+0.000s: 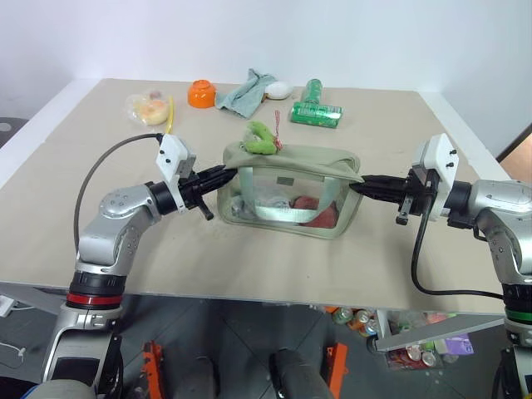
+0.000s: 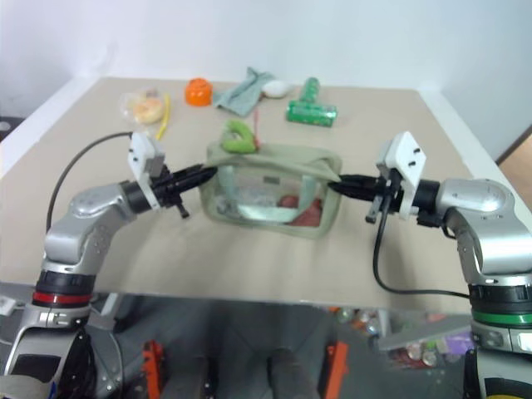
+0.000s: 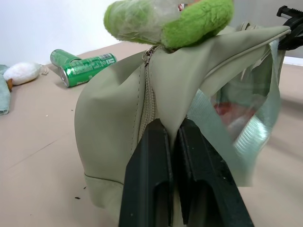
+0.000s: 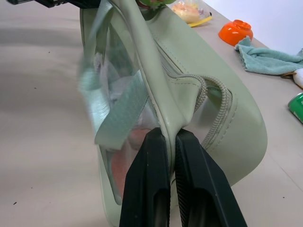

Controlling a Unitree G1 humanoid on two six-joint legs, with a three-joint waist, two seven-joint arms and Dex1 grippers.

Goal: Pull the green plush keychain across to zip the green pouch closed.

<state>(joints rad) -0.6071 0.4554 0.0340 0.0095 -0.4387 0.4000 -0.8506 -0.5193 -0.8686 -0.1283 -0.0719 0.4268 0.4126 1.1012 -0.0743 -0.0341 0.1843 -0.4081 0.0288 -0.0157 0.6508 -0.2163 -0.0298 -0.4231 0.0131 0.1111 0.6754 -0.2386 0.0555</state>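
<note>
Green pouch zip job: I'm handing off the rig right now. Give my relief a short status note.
Left gripper: shut, pinching the green pouch at its left end fabric.
Right gripper: shut, pinching the pouch's right end.
The pouch stands on the table, stretched between the two grippers.
Green plush keychain sits on top near the left end, ungripped.
Done: both ends of the pouch pinched.
Left: grip the keychain and pull it across to the right end, probably after freeing one gripper.

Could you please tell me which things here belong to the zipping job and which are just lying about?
Job: green pouch, green plush keychain, left claw, right claw.
Lying about: orange bowl, teal cloth, green cans, bagged food.
</note>
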